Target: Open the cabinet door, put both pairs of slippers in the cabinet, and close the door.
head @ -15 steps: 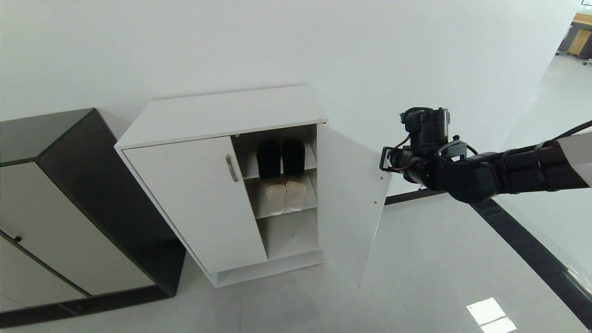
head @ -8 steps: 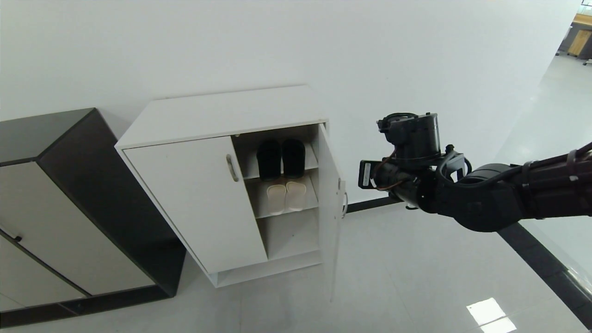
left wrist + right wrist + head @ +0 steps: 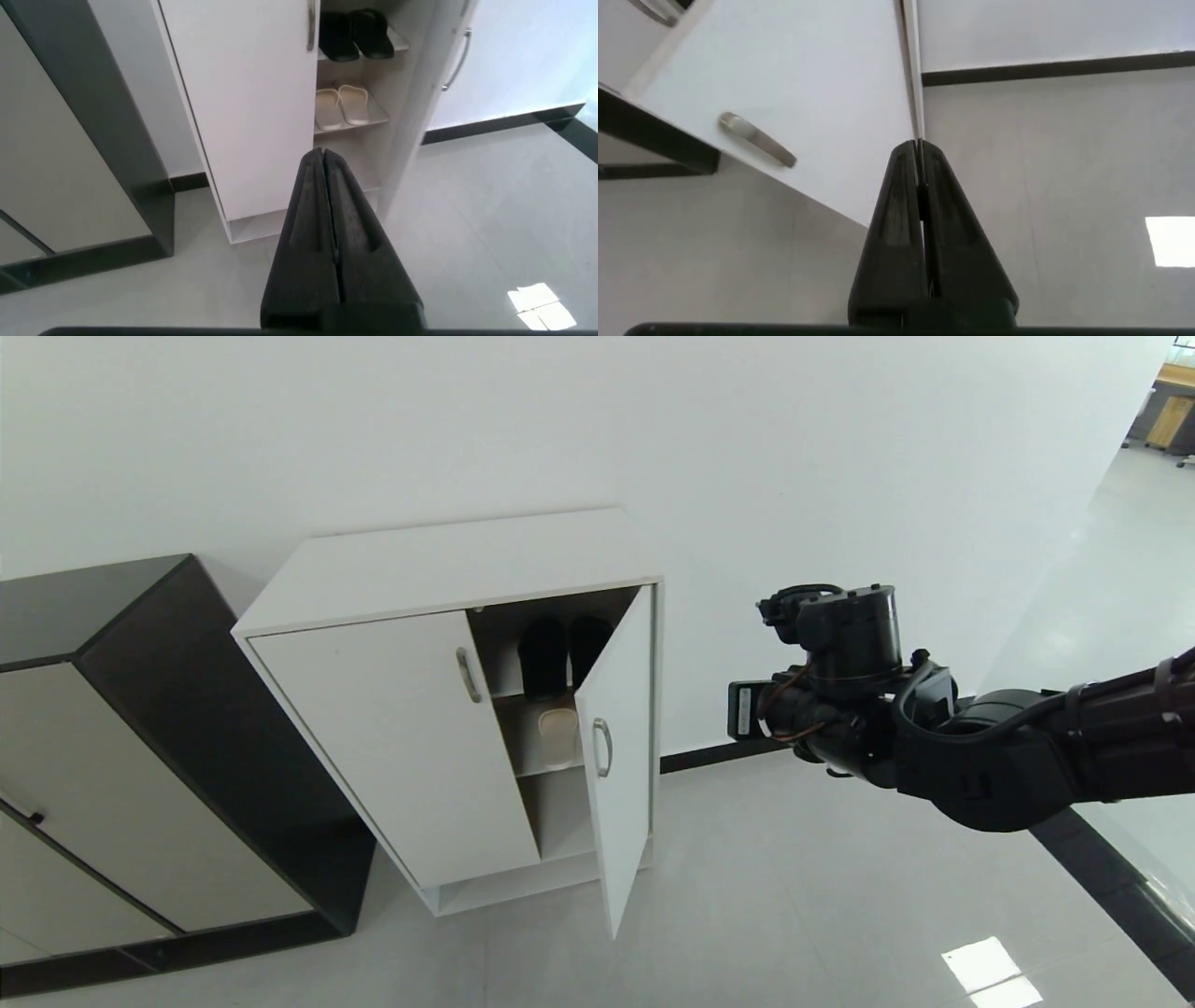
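Note:
The white cabinet [image 3: 448, 565] stands against the wall with its left door [image 3: 401, 747] closed. Its right door [image 3: 616, 747] hangs about half open, handle [image 3: 602, 747] facing out. Behind it the black slippers [image 3: 546, 653] lie on the upper shelf and the white slippers [image 3: 557, 733] on the middle shelf, both partly hidden by the door. My right gripper [image 3: 744, 709] is shut and holds nothing; it hovers right of the cabinet, a gap away from the door. In the right wrist view its tip [image 3: 922, 154] points at the door's outer face [image 3: 785, 84]. My left gripper [image 3: 324, 161] is shut, low in front of the cabinet.
A black and grey cabinet [image 3: 140, 709] stands close on the left of the white one. A black baseboard [image 3: 709, 756] runs along the wall, and a black stripe [image 3: 1102, 868] crosses the floor at the right. Open floor lies in front.
The right door has swung from wide open to about half open. My right arm moved left behind it. The slippers have become partly covered by the door.

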Robot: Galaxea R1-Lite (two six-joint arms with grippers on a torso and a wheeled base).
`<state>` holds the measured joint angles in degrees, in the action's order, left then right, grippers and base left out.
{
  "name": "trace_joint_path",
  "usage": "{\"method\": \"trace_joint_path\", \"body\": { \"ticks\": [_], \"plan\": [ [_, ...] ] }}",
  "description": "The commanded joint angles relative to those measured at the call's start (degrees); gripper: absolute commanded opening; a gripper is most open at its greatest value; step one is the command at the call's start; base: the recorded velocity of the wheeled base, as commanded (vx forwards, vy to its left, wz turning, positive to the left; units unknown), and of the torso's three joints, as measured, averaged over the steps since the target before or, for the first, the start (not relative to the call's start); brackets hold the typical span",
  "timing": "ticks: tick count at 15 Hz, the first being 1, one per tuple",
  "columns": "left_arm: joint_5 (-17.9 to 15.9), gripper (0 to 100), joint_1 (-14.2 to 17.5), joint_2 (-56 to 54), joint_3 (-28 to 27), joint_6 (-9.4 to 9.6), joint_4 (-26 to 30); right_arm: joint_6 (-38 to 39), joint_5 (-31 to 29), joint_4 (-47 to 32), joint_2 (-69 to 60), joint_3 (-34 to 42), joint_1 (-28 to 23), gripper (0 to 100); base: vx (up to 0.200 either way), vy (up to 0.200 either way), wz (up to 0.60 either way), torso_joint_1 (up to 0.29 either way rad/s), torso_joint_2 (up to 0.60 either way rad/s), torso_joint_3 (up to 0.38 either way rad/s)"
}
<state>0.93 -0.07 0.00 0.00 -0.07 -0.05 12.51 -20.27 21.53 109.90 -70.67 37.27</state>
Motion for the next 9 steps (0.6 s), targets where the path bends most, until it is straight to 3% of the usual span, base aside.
{"method": "trace_joint_path", "body": {
  "ticks": [1,5,9],
  "plan": [
    [0.0,0,0.0,0.0,0.0,-0.01,0.0,-0.6,0.0,1.1,0.8,0.9,0.1,0,0.000,0.000,0.00,0.000,0.00,0.000],
    [0.0,0,0.0,0.0,0.0,-0.10,0.0,-0.8,0.0,2.6,1.4,1.5,0.1,0,0.000,0.000,0.00,0.000,0.00,0.000],
    [0.0,0,0.0,0.0,0.0,-0.10,0.0,-0.8,0.0,2.6,1.2,1.5,0.1,0,0.000,0.000,0.60,0.000,0.00,0.005]
  ]
}}
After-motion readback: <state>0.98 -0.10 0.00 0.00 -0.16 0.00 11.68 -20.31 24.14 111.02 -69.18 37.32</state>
